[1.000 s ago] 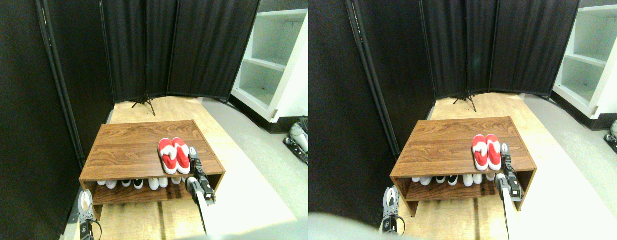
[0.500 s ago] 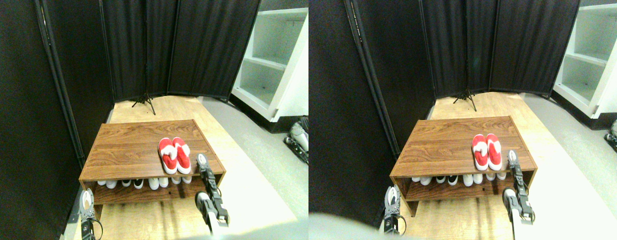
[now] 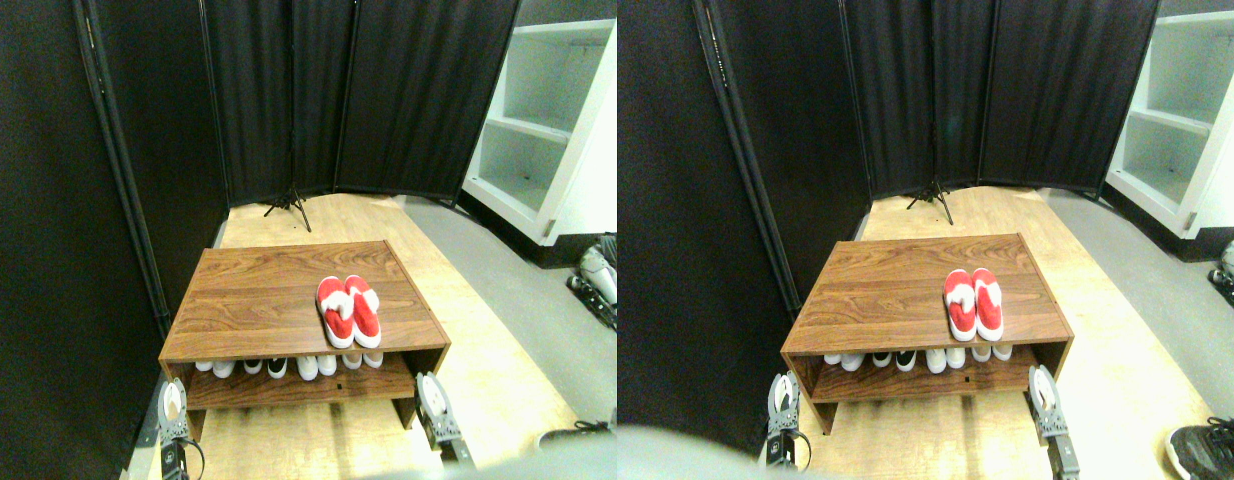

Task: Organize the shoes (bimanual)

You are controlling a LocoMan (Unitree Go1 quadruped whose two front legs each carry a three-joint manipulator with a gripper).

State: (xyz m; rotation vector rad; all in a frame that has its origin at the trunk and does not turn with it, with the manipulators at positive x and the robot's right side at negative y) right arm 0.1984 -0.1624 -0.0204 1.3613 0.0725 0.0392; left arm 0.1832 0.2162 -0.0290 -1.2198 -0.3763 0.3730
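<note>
- Right gripper (image 3: 434, 398), dark with pale jaw pieces, sits low by the front right corner of the brown wood-grain shoe bench (image 3: 267, 300); holds nothing, and how far its jaws stand apart cannot be told at this size
- Left gripper (image 3: 171, 408) low at the bench's front left corner, also holding nothing, jaw gap also unreadable
- Pair of small bright red slip-on shoes with white sole edges (image 3: 348, 311) lies up and a little left of the right gripper, on the bench top, right half, near the front edge
- Two shoes side by side, touching or nearly so, long axes running front to back, slightly angled, heels toward the robot
- Right gripper clearly nearer the pair; left gripper well apart, the pair far up and right of it across the bench
- Row of white and black shoe toes (image 3: 287, 366) on the lower shelf, between the two grippers, just left of the right one
- Black sneaker (image 3: 577, 433) on the floor to the right of the right gripper
- Judgement: pair looks already lined up; if more work is needed, any reach would go up and forward from the right side
</note>
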